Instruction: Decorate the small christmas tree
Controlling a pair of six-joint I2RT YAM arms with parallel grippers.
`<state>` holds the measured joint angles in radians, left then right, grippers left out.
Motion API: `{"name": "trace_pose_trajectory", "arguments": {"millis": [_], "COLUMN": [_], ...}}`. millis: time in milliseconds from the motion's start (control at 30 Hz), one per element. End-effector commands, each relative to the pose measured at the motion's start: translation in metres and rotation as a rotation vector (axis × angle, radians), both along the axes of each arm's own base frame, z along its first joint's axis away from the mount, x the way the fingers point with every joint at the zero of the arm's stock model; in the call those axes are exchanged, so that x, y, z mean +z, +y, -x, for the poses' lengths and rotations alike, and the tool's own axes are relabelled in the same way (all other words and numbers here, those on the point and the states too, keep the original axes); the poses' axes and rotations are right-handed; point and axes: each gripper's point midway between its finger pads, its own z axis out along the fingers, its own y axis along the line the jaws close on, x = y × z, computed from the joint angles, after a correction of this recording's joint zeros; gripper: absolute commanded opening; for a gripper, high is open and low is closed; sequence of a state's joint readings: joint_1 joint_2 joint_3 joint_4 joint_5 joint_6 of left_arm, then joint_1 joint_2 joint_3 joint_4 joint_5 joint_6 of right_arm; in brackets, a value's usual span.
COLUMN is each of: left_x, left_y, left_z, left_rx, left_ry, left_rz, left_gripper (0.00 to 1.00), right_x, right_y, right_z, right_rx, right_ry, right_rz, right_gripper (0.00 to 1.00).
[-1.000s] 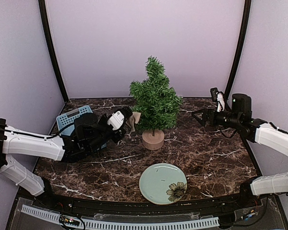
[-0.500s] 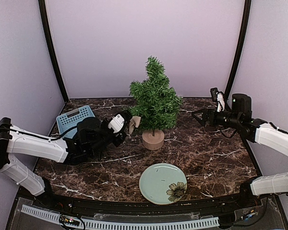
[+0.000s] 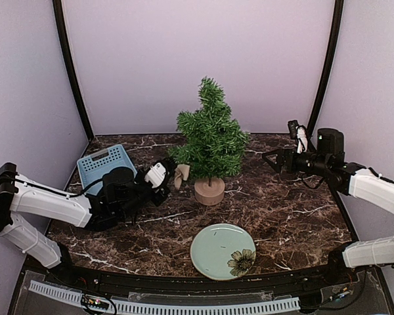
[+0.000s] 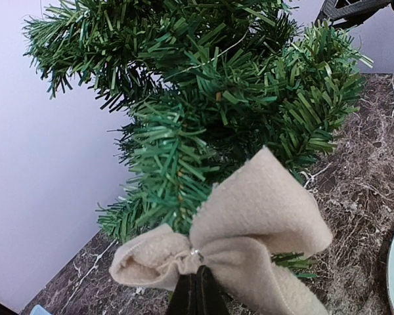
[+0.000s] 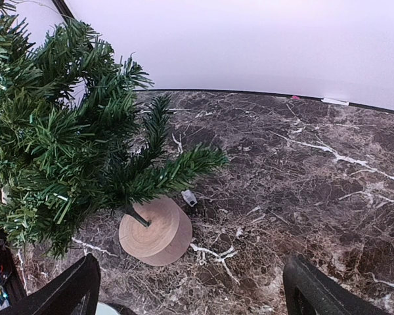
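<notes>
The small christmas tree (image 3: 211, 134) has stiff, plastic-looking needles with a faint sheen; its stump base (image 5: 155, 231) is pale matt wood. The bow (image 4: 249, 216), lower centre of the left wrist view, is fuzzy beige cloth — felt-like. The table (image 3: 295, 210) looks smooth and marble-patterned; the plate (image 3: 213, 246), glossy glazed.

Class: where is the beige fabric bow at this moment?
In the top view, the beige bow sits left of centre, pinched by the left gripper at the lower left branches of the small christmas tree.
</notes>
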<state>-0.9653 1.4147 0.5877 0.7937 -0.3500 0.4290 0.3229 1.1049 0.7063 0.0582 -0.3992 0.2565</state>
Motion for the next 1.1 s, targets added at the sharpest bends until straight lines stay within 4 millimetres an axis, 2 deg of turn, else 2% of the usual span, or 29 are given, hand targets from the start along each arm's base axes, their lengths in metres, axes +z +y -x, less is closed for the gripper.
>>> {"name": "trace_pose_trajectory", "arguments": {"millis": [0, 333, 500, 833, 1033, 1067], "left_x": [0.012, 0.004, -0.007, -0.007, 0.004, 0.012], "left_y": [0.004, -0.015, -0.018, -0.015, -0.024, -0.026], "left_z": [0.006, -0.002, -0.005, -0.004, -0.017, -0.022], "left_rx": [-0.012, -0.04, -0.04, -0.038, -0.021, -0.014], "left_ry": [-0.023, 0.005, 0.03, 0.014, -0.008, -0.021], "left_rz": [0.048, 0.03, 0.025, 0.028, 0.017, 0.025], "left_gripper": [0.0, 0.0, 0.0, 0.0, 0.0, 0.0], "right_x": [0.007, 0.01, 0.011, 0.009, 0.01, 0.011], "right_y": [0.002, 0.001, -0.002, -0.001, 0.0, 0.0], "right_z": [0.0, 0.0, 0.001, 0.001, 0.001, 0.001], "right_rx": [0.002, -0.005, -0.013, -0.012, -0.009, -0.009], "right_ry": [-0.032, -0.036, -0.041, -0.039, -0.039, -0.04], "right_rz": [-0.012, -0.01, -0.004, -0.005, -0.009, -0.01], "right_gripper": [0.98, 0.98, 0.99, 0.98, 0.98, 0.99]}}
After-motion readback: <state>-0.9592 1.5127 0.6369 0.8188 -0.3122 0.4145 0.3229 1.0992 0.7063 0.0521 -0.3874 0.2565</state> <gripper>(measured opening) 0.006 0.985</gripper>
